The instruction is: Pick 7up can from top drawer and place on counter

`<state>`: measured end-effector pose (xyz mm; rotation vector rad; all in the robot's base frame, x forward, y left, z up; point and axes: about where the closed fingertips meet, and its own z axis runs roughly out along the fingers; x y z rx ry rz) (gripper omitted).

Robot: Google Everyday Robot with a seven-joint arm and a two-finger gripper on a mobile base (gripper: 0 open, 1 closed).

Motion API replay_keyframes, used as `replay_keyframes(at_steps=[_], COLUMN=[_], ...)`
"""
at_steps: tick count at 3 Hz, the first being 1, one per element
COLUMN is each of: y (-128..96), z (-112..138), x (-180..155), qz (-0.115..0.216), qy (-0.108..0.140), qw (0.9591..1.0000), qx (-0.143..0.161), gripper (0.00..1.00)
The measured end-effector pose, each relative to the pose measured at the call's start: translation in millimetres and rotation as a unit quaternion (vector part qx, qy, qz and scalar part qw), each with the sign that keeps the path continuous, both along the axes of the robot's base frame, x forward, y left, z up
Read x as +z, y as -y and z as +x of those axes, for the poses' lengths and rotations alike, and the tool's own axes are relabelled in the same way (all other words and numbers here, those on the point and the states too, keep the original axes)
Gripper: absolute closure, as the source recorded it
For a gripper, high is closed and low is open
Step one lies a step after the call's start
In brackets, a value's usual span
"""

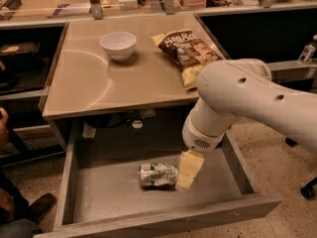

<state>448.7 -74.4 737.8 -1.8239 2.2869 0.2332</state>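
**A:** In the camera view, where is the gripper?

**B:** Down inside the top drawer, low over its grey floor, at the end of the white arm. It is not closed on anything, but I cannot tell whether its fingers are open or shut.

**A:** And the 7up can?

**B:** It lies on its side on the drawer floor, touching or just beside the gripper, on its left as the camera sees it. The can's long axis runs along the drawer's front panel, so one end faces the gripper.

**A:** Where does it have to go?

**B:** Above and behind the gripper, where the counter overhangs the drawer's rear. A white bowl and a chip bag sit toward its far half. I judge the lift must clear the counter's near edge first.
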Motion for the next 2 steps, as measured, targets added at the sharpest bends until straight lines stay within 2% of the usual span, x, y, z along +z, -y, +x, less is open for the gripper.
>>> replay_keyframes(at_steps=[2], y=[5.9], z=[-1.2], x=[-6.7], qz=[0.029], qy=[-0.008], qw=[0.9995], qx=[-0.005], gripper=[0.0])
